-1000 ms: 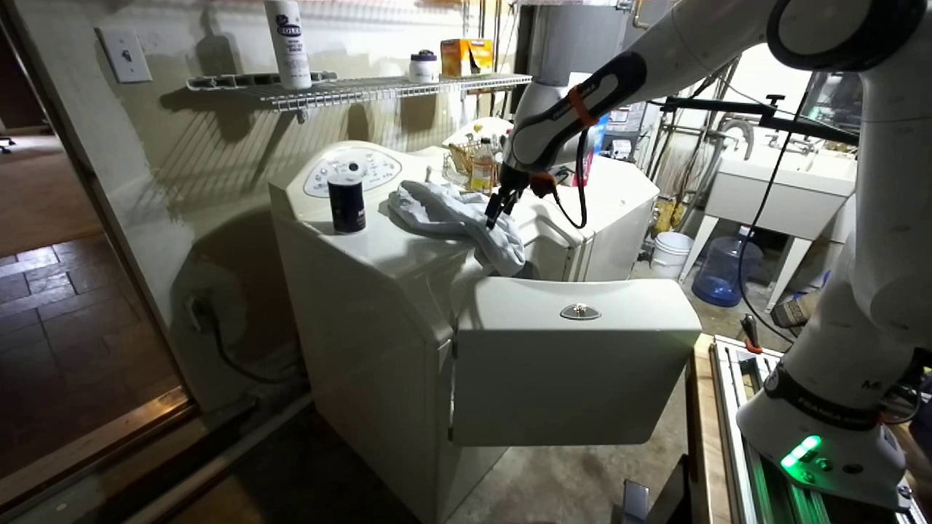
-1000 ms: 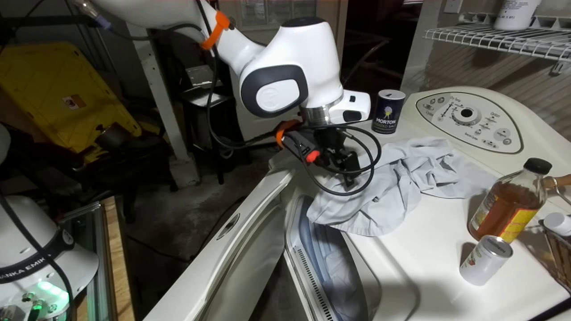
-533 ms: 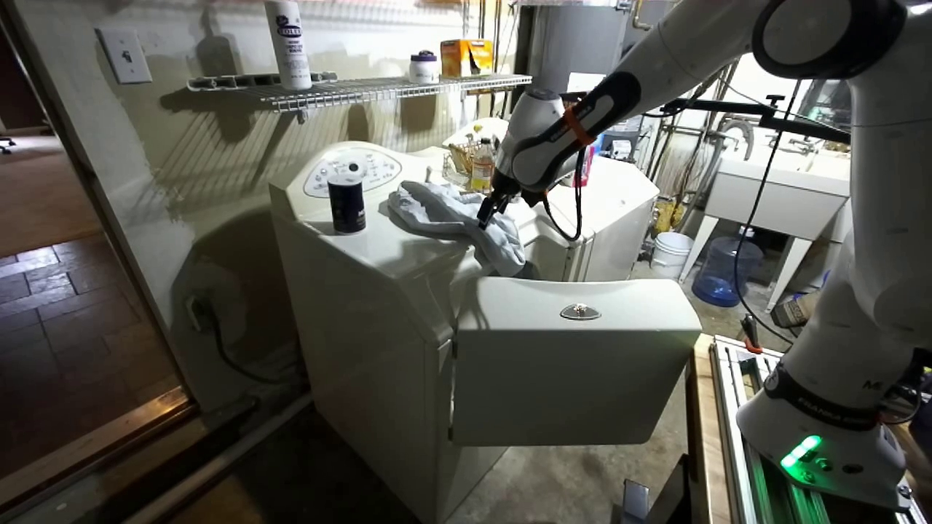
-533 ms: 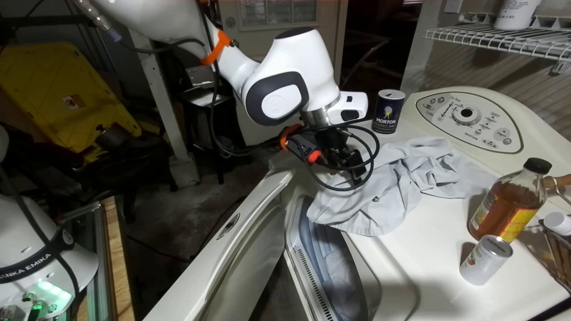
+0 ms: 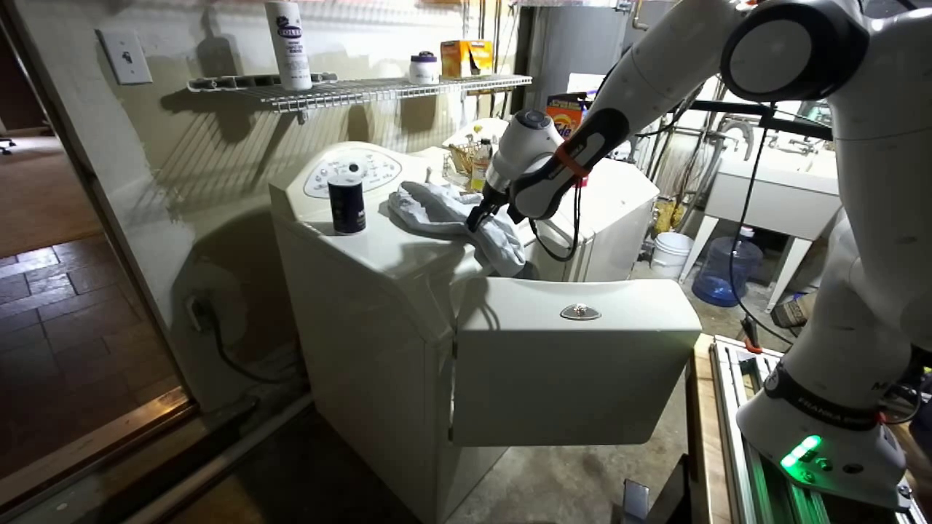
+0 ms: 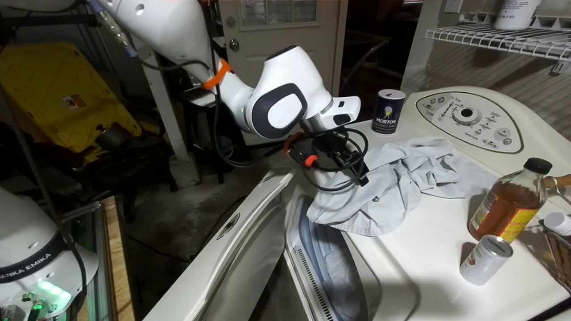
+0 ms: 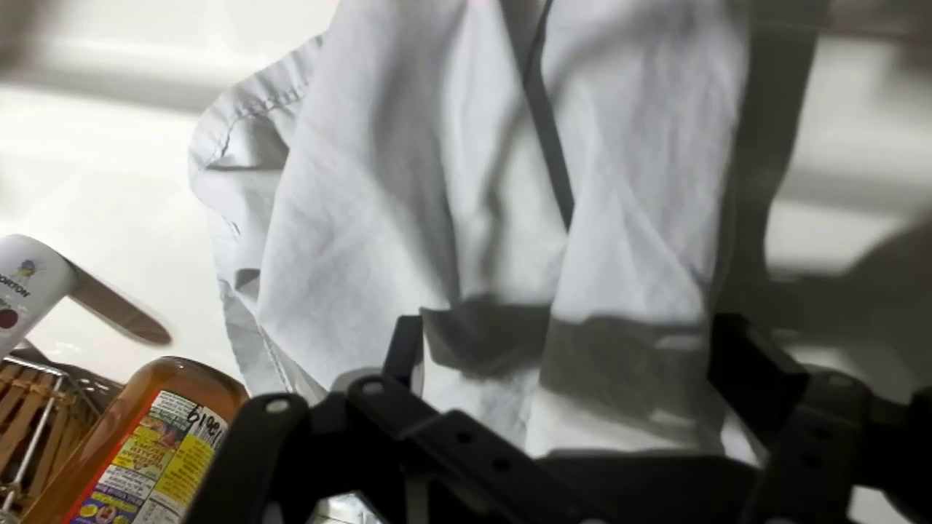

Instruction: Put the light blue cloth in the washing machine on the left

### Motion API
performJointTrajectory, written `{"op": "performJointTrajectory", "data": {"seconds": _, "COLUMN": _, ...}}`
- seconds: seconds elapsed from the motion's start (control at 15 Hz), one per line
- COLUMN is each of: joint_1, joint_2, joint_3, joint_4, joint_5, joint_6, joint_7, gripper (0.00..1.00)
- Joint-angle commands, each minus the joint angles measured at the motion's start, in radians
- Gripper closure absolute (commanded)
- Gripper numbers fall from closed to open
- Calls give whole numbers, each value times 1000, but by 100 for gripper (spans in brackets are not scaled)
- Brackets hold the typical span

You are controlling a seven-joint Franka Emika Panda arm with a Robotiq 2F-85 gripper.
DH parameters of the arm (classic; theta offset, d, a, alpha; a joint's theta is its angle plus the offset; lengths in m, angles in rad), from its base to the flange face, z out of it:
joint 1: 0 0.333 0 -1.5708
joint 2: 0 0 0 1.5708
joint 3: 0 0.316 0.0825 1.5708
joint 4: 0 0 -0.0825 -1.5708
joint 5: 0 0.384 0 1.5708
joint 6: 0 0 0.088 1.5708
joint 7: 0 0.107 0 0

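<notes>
The light blue cloth, pale and crumpled, lies on top of the white machine with the open door. It shows in both exterior views (image 5: 502, 244) (image 6: 388, 209) and fills much of the wrist view (image 7: 349, 225). The washing machine (image 5: 364, 313) has its door (image 5: 561, 386) swung out; its opening (image 6: 343, 272) shows in an exterior view, partly in shadow. My gripper (image 7: 571, 346) is open, its fingers spread either side of a folded part of the cloth. In both exterior views its tips (image 5: 478, 218) (image 6: 362, 177) are at the cloth; whether they touch it I cannot tell.
A dark salt can (image 6: 388, 111) stands by the control panel (image 6: 468, 118). A brown bottle (image 6: 508, 205), a white can (image 6: 486, 261) and a basket (image 7: 36, 422) stand beyond the cloth. A wire shelf (image 5: 400, 89) hangs above. A second machine (image 5: 619, 211) stands alongside.
My gripper has moved left and slightly down in one exterior view and right in another, tilting more and coming closer to the middle of the cloth. The cloth and door have not moved.
</notes>
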Motion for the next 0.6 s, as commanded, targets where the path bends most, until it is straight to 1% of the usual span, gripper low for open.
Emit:
{"op": "performJointTrajectory", "data": {"seconds": 0.0, "joint_1": 118, "joint_2": 69, "joint_3": -131, "joint_4": 22, "joint_5": -64, "joint_6": 51, "joint_7": 109, "gripper": 0}}
{"op": "performJointTrajectory", "data": {"seconds": 0.13, "joint_1": 191, "joint_2": 110, "joint_3": -213, "joint_4": 27, "joint_5": -84, "joint_6": 60, "joint_7": 143, "gripper": 0}}
{"op": "performJointTrajectory", "data": {"seconds": 0.2, "joint_1": 223, "joint_2": 132, "joint_3": -251, "joint_4": 30, "joint_5": -90, "joint_6": 79, "joint_7": 159, "gripper": 0}}
{"op": "performJointTrajectory", "data": {"seconds": 0.27, "joint_1": 269, "joint_2": 164, "joint_3": -307, "joint_4": 35, "joint_5": -97, "joint_6": 110, "joint_7": 189, "gripper": 0}}
{"op": "performJointTrajectory", "data": {"seconds": 0.33, "joint_1": 306, "joint_2": 192, "joint_3": -351, "joint_4": 38, "joint_5": -91, "joint_6": 127, "joint_7": 210, "gripper": 0}}
{"op": "performJointTrajectory", "data": {"seconds": 0.47, "joint_1": 362, "joint_2": 243, "joint_3": -414, "joint_4": 37, "joint_5": -67, "joint_6": 152, "joint_7": 232, "gripper": 0}}
{"op": "performJointTrajectory", "data": {"seconds": 0.53, "joint_1": 390, "joint_2": 271, "joint_3": -441, "joint_4": 36, "joint_5": -15, "joint_6": 166, "joint_7": 202, "gripper": 0}}
